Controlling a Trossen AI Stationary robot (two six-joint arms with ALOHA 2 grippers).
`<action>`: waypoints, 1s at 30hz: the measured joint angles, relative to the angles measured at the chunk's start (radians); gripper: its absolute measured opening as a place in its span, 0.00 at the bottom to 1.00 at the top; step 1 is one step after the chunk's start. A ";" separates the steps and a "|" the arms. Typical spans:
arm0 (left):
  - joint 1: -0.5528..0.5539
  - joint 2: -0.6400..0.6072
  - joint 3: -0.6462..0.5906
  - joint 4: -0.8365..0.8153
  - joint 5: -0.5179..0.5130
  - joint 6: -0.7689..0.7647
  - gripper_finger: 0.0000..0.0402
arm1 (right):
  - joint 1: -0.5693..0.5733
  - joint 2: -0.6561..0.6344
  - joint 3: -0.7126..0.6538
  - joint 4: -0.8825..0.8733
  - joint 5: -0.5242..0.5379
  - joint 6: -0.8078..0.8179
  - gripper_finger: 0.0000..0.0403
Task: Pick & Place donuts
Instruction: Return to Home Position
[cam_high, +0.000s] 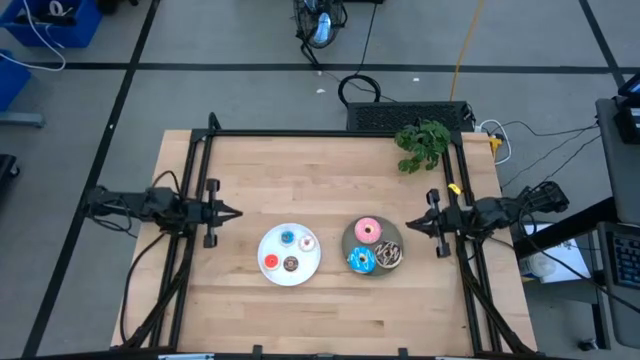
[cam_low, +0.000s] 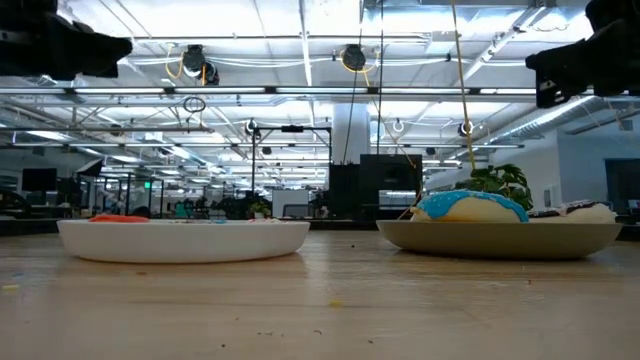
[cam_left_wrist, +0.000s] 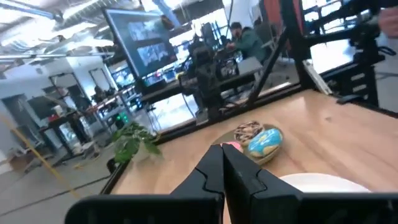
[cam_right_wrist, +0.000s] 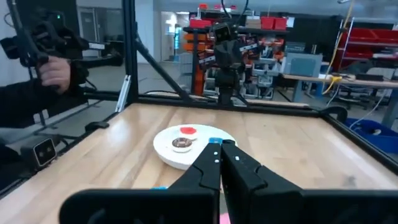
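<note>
Donuts (cam_high: 368, 231): three large on grey plate (cam_high: 346, 245), four tiny on white plate (cam_high: 300, 280) | plates lie between my arms | left gripper (cam_high: 232, 212) nearer white plate, right gripper (cam_high: 410, 225) nearer grey | both jaws pressed together, holding nothing | pulling back should clear both plates

Wooden table (cam_high: 300, 180) with white plate (cam_high: 305, 272), grey plate (cam_high: 393, 233) (side by side) and leafy sprig (cam_high: 422, 143)

Lower middle of the high view: a white plate (cam_high: 290, 281) bears a blue tiny donut (cam_high: 288, 238), pale pink tiny donut (cam_high: 307, 243), red tiny donut (cam_high: 271, 262) and brown tiny donut (cam_high: 291, 265). Right of it, a grey plate (cam_high: 393, 233) bears a pink donut (cam_high: 367, 231), blue-iced donut (cam_high: 361, 261) and chocolate donut (cam_high: 388, 256) striped with white icing.
</note>
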 joint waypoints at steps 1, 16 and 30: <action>0.001 0.005 -0.005 0.007 -0.007 -0.012 0.01 | 0.000 0.000 0.000 -0.003 0.001 0.008 0.00; 0.053 0.016 -0.108 0.103 0.060 -0.049 0.01 | -0.001 -0.001 -0.110 0.107 0.005 -0.044 0.00; 0.129 0.018 -0.108 0.085 0.054 -0.066 0.01 | -0.200 0.002 -0.113 0.088 0.014 -0.034 0.00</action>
